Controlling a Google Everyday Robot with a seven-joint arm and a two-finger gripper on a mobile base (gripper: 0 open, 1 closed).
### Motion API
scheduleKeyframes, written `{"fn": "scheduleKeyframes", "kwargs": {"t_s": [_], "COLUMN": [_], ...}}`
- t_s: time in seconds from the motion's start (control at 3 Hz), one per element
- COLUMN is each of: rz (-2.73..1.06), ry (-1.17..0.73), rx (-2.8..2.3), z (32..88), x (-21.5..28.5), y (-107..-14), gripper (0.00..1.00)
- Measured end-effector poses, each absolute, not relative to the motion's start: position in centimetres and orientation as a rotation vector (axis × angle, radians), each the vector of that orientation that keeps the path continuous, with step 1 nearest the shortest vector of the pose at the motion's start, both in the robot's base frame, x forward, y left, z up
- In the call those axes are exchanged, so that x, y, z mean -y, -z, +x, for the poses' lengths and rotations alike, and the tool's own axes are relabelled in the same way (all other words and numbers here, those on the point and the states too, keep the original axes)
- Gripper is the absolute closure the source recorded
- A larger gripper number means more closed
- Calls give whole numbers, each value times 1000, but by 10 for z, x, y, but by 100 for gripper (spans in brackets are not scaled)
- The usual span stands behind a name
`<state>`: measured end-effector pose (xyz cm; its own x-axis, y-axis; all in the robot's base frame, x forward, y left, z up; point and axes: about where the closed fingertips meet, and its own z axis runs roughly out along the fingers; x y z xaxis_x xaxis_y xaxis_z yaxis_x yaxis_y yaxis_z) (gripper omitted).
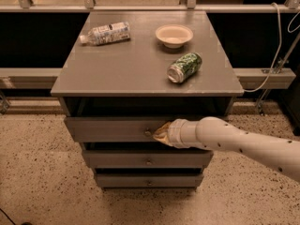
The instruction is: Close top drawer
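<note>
The top drawer (112,128) is the widest grey front panel under the cabinet top, with a small round metal knob (147,133). It stands pulled out a little, with a dark gap above it. My gripper (159,133) is at the end of the white arm (234,142) that reaches in from the right. Its tan tip sits against the drawer front, just right of the knob.
On the grey cabinet top (126,69) lie a plastic bottle (105,33) on its side, a cream bowl (174,34) and a green can (184,67) on its side. Two narrower drawers (147,160) sit below. A white cable (274,55) hangs at right. Speckled floor surrounds the cabinet.
</note>
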<state>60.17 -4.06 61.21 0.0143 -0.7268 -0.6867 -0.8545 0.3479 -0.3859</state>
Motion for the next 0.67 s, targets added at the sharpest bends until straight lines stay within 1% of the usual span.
{"fn": "scheduleKeyframes", "kwargs": {"t_s": [0.33,0.67], "rz": [-1436,-1449], "ry": [-208,-294], "rx": [-1704,-1636], "z": [584,550], "x": [48,61], "y": [-610,-609], "gripper": [100,100]}}
